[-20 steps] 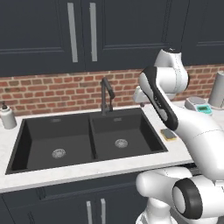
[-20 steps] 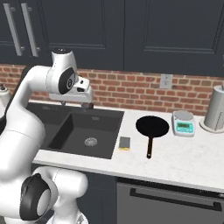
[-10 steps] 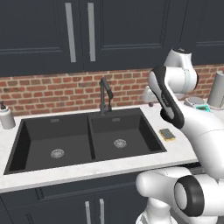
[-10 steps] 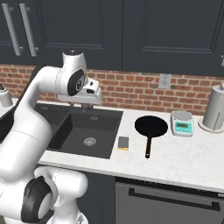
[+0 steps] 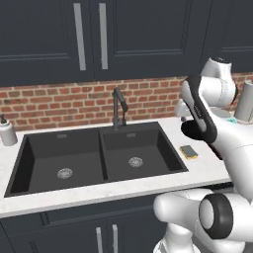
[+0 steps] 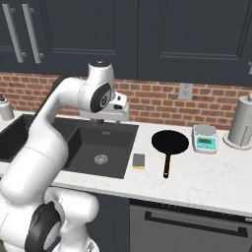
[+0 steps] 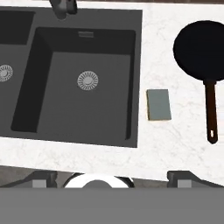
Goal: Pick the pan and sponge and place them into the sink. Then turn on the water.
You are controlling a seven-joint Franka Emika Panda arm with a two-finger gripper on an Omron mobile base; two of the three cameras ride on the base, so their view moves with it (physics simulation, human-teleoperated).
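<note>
The black pan [image 6: 170, 142] lies on the white counter right of the sink, its brown handle [image 7: 211, 111] pointing toward the front edge. Between pan and sink lies the sponge [image 6: 139, 161], green side up, also visible in the hand view as the sponge [image 7: 158, 104] and from the left as the sponge [image 5: 188, 151]. The dark double sink [image 5: 101, 149] holds nothing in either basin; its smaller right basin [image 7: 83, 127] sits below the hand. My gripper [image 6: 114, 114] hangs high over the sink's right rim, open, its tips [image 7: 113, 177] wide apart and holding nothing.
A dark faucet [image 5: 118, 106] stands behind the sink's divider. A soap dispenser [image 5: 7, 132] is at the far left. A small kitchen scale [image 6: 205, 138] and a steel canister [image 6: 242, 120] stand by the brick wall behind the pan.
The arm has swung to the right, carrying the hand from over the sink toward its right rim and the counter. Pan and sponge have not moved.
</note>
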